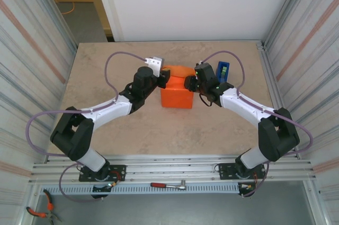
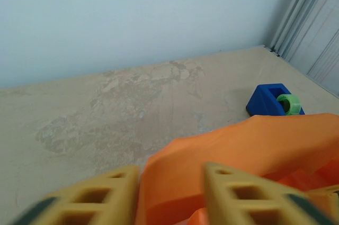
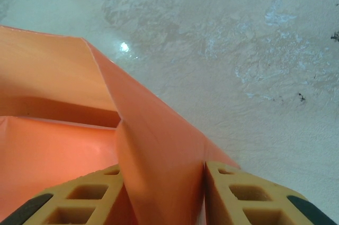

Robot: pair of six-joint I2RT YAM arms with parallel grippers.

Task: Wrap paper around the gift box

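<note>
**A:** What is the left gripper (image 1: 163,78) doing, just left of the middle of the top view?

**B:** It is closing at the left edge of the thin bright orange paper sheet (image 1: 177,93). At the bottom of the left wrist view, the paper shows behind the gap between its two yellow ribbed fingers (image 2: 130,193). So they are not clenched on the paper yet.

**A:** Why go there?

**B:** I think it is there to hold the left flap so it does not flop open.

**A:** And the orange lump in the middle of the table?

**B:** That is the paper folded into a boxy shape. I guess the small pale pink gift box sits inside, under the paper. That would be why the lump stands so tall.

**A:** What about the right gripper (image 1: 192,83), just right of the middle?

**B:** It pinches the paper on the other side. At the bottom of the right wrist view, a sharp fold of paper runs down between its yellow fingers (image 3: 214,204) and touches both. They grasp that fold.

**A:** Why both sides at once?

**B:** Once two flaps are pinched, the wrap cannot spring open, I think.

**A:** And the blue wedge-shaped tape dispenser (image 1: 224,70) further right?

**B:** It stands on the beige stone-look table (image 1: 106,135). It is near the right gripper and apart from the paper, and it has a green tape roll (image 2: 287,103) in it. I guess it is close by because tape must shut the flaps next.
</note>
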